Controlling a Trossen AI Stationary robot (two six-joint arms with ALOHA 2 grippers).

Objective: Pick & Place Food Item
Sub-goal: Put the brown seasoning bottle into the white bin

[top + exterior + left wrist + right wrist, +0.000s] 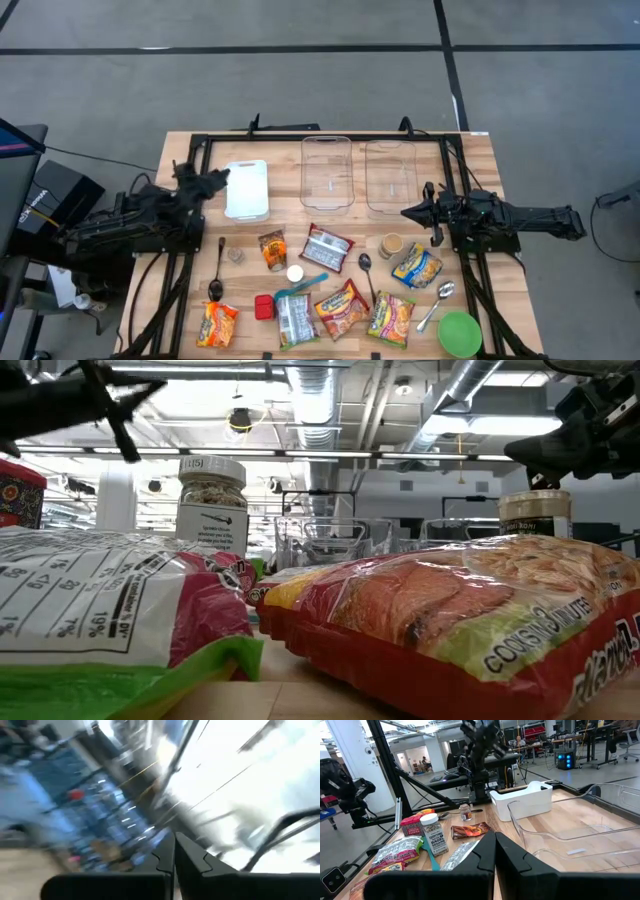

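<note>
Food packets (342,308) lie on table, clear of both shut fingers.

You see a pale wooden table (480,160), clear plastic bins (327,172) beside the right gripper (408,212), glossy foil packets (343,308).

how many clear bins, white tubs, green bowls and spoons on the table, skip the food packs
clear plastic bins: 2
white rectangular plastic tub: 1
round green bowl: 1
long-handled spoons: 3
total: 7
</note>
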